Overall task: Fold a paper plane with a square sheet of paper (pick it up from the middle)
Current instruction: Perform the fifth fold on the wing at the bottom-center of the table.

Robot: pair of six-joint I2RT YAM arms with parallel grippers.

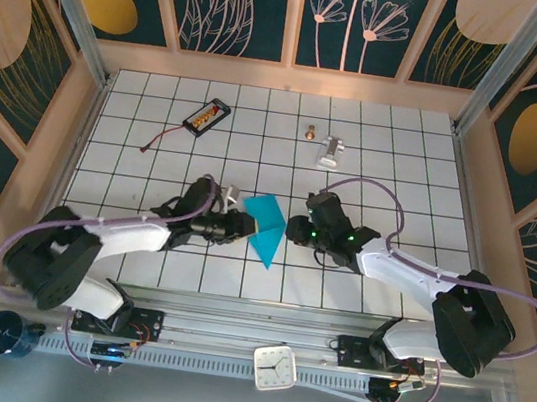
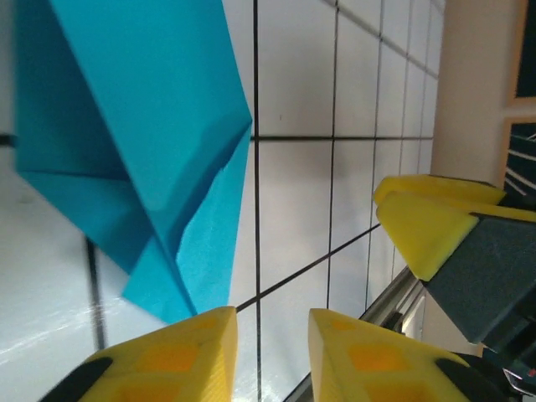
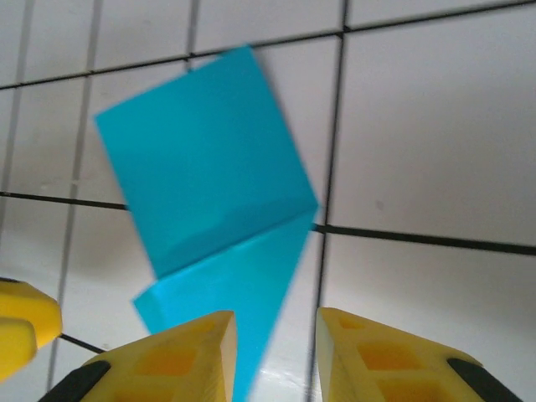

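The teal-blue sheet of paper lies on the white grid table, folded into a pointed kite shape with its tip toward the near edge. My left gripper sits just left of it, my right gripper just right of it. In the left wrist view the folded paper lies ahead and to the left of my left gripper, which is open over bare tile. In the right wrist view the paper runs down behind the left finger of my right gripper, which is open and close to the paper's right corner.
A black battery pack with a red lead lies at the back left. A small silver metal piece and a brass part lie at the back centre. Wooden walls bound the table. A clock sits on the near rail.
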